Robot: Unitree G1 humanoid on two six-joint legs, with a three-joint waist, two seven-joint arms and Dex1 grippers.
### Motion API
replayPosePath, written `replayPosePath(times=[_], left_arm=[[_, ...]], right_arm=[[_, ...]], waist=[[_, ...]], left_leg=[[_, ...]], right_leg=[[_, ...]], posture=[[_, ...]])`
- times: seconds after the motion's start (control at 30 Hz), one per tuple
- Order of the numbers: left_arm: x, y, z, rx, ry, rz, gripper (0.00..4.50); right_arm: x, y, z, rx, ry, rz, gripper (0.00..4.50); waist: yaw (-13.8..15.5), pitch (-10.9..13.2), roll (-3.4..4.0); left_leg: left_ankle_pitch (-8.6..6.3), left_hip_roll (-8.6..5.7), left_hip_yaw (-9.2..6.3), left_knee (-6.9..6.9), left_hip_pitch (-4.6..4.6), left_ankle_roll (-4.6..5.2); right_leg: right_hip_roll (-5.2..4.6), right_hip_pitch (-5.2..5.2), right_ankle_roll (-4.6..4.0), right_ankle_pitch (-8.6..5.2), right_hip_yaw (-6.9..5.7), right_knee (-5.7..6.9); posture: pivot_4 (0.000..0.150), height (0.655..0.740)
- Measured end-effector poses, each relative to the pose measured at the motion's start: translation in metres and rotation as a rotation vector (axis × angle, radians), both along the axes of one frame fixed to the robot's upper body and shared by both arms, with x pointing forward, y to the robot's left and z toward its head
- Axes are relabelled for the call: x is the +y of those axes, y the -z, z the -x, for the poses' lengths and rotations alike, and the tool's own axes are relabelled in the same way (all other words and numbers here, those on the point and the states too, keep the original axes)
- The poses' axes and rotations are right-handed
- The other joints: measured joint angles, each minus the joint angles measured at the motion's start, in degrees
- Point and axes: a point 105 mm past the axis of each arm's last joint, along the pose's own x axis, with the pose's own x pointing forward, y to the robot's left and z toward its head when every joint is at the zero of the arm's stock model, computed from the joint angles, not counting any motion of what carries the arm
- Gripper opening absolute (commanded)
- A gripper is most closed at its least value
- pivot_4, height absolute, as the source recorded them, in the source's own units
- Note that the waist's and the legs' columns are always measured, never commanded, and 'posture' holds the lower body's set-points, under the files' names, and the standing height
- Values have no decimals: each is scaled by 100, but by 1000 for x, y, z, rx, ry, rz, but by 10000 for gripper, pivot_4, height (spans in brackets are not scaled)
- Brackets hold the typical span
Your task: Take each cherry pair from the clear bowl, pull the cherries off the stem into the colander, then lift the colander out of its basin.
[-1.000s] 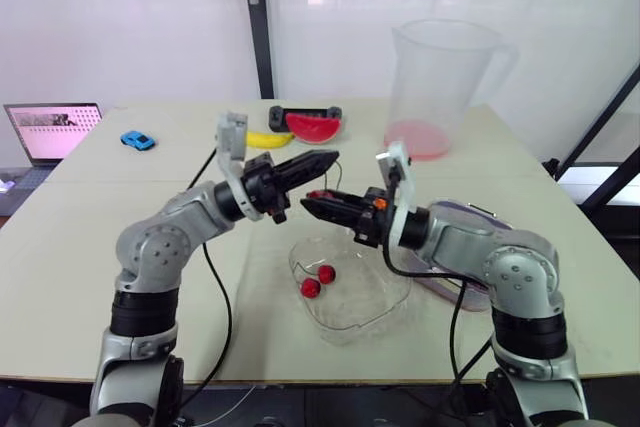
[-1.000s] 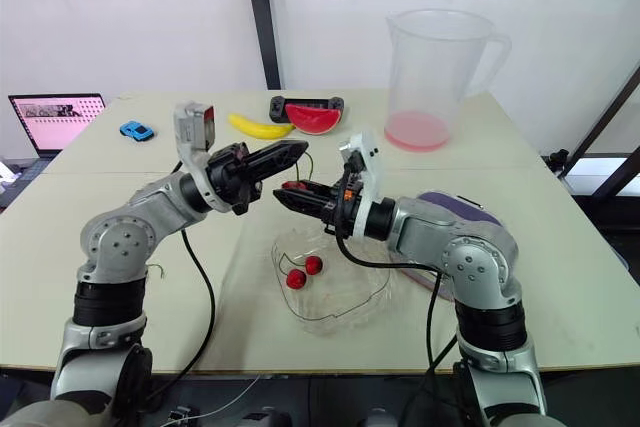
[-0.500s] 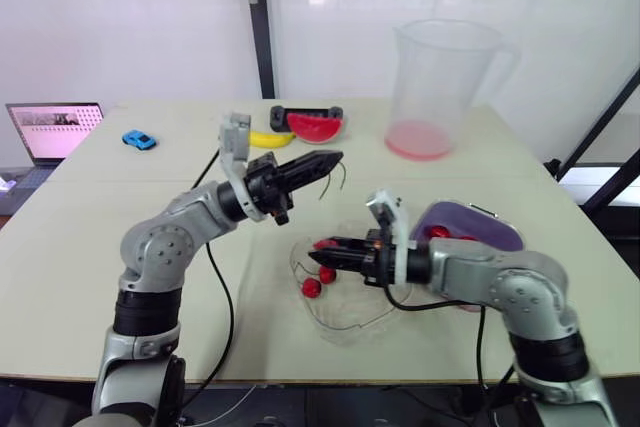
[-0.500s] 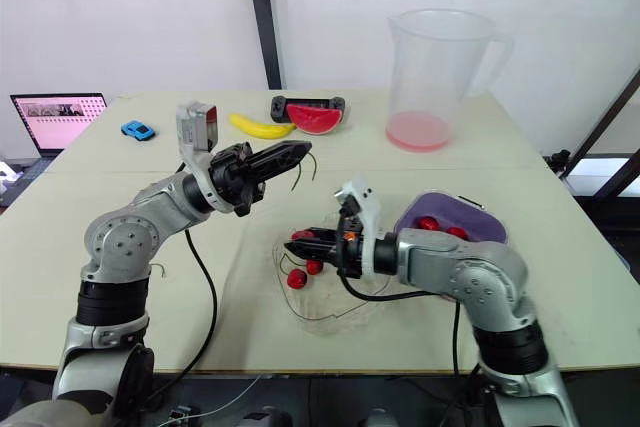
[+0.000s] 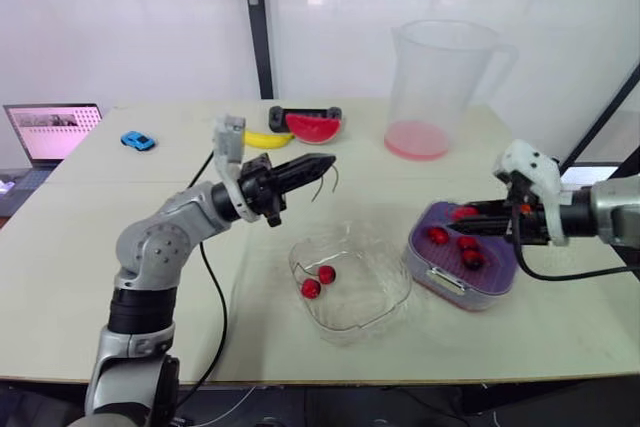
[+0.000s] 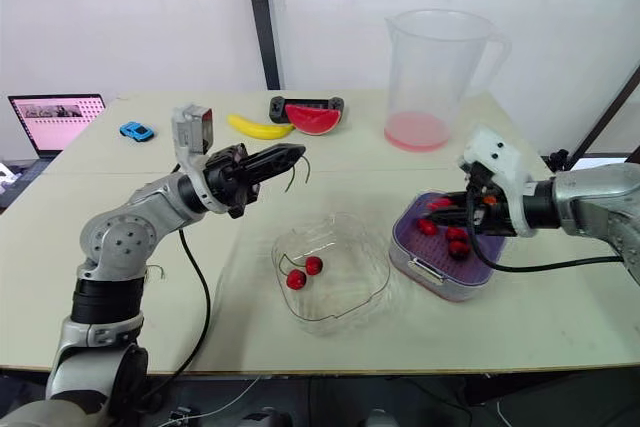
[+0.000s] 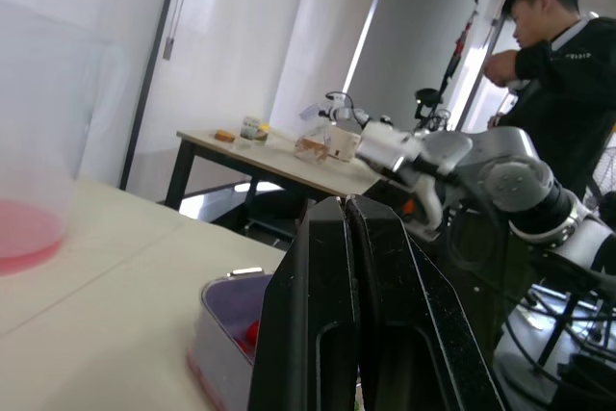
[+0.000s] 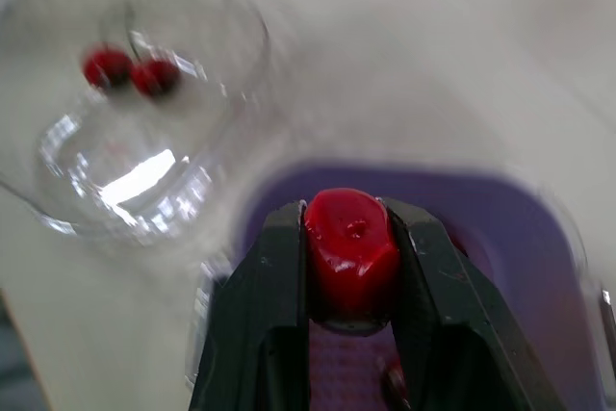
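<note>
Right gripper (image 8: 348,223) clamps a cherry (image 8: 352,257) just above the colander (image 6: 410,247).
Left gripper (image 5: 330,160), pinched on a bare stem (image 5: 333,175), hangs left of the clear bowl (image 5: 385,292), where one cherry pair (image 5: 318,280) lies.

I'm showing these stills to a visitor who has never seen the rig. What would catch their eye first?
Most striking is the red cherry clamped in the right gripper, held above the purple colander on the robot's right, where other cherries lie. The left gripper, shut on a bare stem, is raised left of the clear bowl, which holds one cherry pair. A tall clear pitcher with pink liquid stands at the back.
</note>
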Motion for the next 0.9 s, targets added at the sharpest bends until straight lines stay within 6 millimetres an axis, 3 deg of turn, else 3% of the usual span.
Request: replayPosePath(times=[0.07,0.17,0.33,0.43,0.47,0.67,0.9], left_arm=[[0,1,0,4,-3,-2,0],[0,2,0,4,-7,-4,0],[2,7,2,12,-19,-8,0],[3,7,1,10,-28,-14,0],[3,7,1,10,-29,-15,0],[5,6,1,8,-37,-23,0],[18,11,0,9,-72,-79,0]], right_arm=[[1,16,-2,35,-25,33,6425],[5,24,-5,43,-41,35,6425],[2,41,-8,77,-36,103,28795],[2,35,-14,50,-31,108,43052],[1,33,-14,43,-30,110,44710],[1,13,-9,34,-51,27,44710],[-10,-58,13,-76,-125,-315,44710]], waist=[[4,1,1],[15,1,1],[28,1,1],[26,1,2],[26,1,2],[28,1,2],[30,1,1]], left_leg=[[0,1,-2,-1,-1,0],[1,1,-4,-2,-1,-1],[1,0,-5,0,-2,-2],[1,0,-6,-1,-2,-2],[1,0,-7,-1,-2,-2],[1,0,-7,-2,-2,-2],[1,0,-6,-5,0,-1]], right_leg=[[0,-2,0,0,0,0],[-2,-1,0,0,0,-1],[-3,0,0,0,-1,-4],[-3,0,0,0,-1,-4],[-3,0,0,0,-2,-4],[-3,1,0,0,-2,-6],[-3,5,0,0,-3,-9]], posture=[[1500,7400],[1500,7400],[1500,7400],[1500,7400],[1500,7400],[1500,7400],[1500,7400]])
